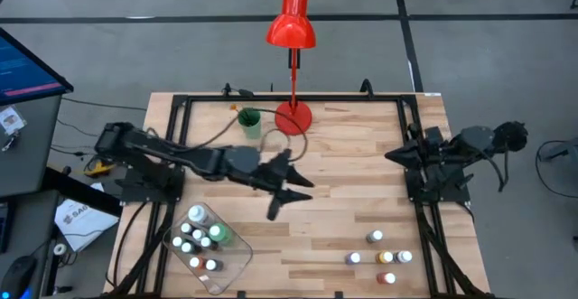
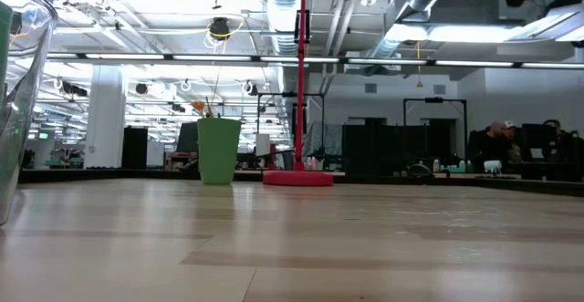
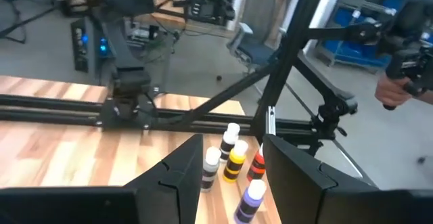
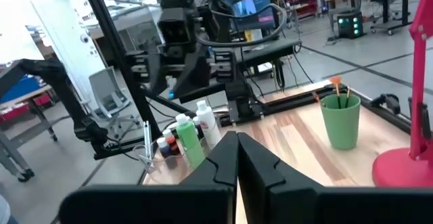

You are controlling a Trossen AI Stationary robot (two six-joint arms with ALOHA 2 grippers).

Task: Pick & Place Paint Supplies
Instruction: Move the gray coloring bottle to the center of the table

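Left gripper point(image 1: 287, 193) hangs over mid-table, jaws part open w/ nothing between them, aimed toward the loose paint bottles point(image 1: 380, 256) at the near right. Right gripper point(image 4: 237, 158) is moving at the right edge, fingers shut, empty.

Clear tray point(image 1: 237, 265) at near left already holds approx half the supplies, incl. the larger green bottle point(image 1: 220, 236). Five small bottles remain standing apart from it at near right; left wrist view shows all of them just ahead of the fingers.

Judgement: between picks, left arm moving back away from the bottles. Next move calls for dropping the jaws around one cap w/o knocking its close neighbours, then carrying it across to the tray.

Table point(image 1: 352, 172) is light wood planks in a black frame. Green cup point(image 1: 249, 122) w/ brushes and red lamp point(image 1: 293, 116) stand at the far side. Beyond: open workshop, ceiling ducts, racks, ppl seated far right in the low view.
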